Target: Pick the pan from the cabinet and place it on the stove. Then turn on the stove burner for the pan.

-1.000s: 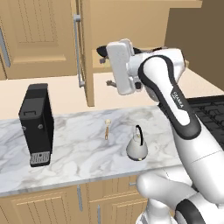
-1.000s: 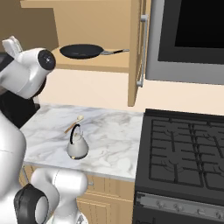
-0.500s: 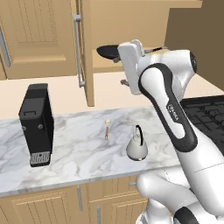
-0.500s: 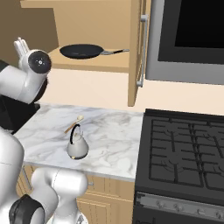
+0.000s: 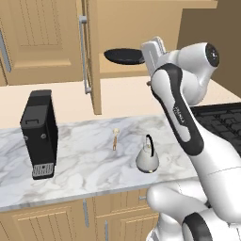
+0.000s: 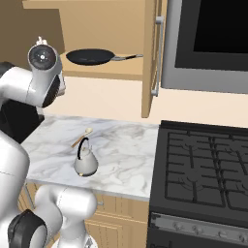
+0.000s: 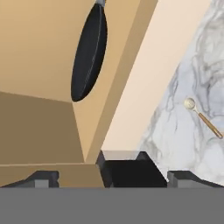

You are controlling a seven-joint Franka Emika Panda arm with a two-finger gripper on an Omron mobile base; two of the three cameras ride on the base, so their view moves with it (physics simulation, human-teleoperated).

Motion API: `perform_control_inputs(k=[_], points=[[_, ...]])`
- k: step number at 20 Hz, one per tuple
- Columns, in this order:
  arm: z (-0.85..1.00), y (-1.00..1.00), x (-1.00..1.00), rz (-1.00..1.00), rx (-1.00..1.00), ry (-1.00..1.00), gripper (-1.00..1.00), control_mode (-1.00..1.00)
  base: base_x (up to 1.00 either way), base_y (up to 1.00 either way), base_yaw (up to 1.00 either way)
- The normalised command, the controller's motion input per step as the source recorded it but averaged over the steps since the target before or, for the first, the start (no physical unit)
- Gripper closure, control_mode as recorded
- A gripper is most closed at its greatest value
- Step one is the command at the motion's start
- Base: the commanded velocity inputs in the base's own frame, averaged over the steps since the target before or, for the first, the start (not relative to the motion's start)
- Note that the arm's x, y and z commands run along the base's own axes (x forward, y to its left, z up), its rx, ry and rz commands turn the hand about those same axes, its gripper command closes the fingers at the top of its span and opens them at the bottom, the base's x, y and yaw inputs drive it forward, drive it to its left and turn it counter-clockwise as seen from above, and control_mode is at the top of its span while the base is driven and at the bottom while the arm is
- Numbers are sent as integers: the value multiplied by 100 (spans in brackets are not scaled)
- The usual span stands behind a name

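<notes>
My gripper is spread wide and empty, raised near the open light tan wooden wall cabinet, whose shelf holds the shallow round black frying pan ahead of me, thin handle pointing toward the black gas stove

Matte black pan on smooth tan wooden cabinet shelf; glossy veined marble counter; polished metal kettle.
</notes>
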Motion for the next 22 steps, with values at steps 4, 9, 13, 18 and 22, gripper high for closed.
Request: perform_control_inputs(k=[4, 9, 13, 18, 22], points=[[0, -60, 34, -21, -4, 6, -100, -100, 0, 0, 0], [2, -48, 39, -19, -7, 3, -100, -100, 0, 0, 0], [5, -44, 31, -19, -11, 0, -100, -100, 0, 0, 0], [6, -28, 31, -18, -16, 0, -100, -100, 0, 0, 0], [0, -20, 32, -17, -17, 0, -100, -100, 0, 0, 0]])
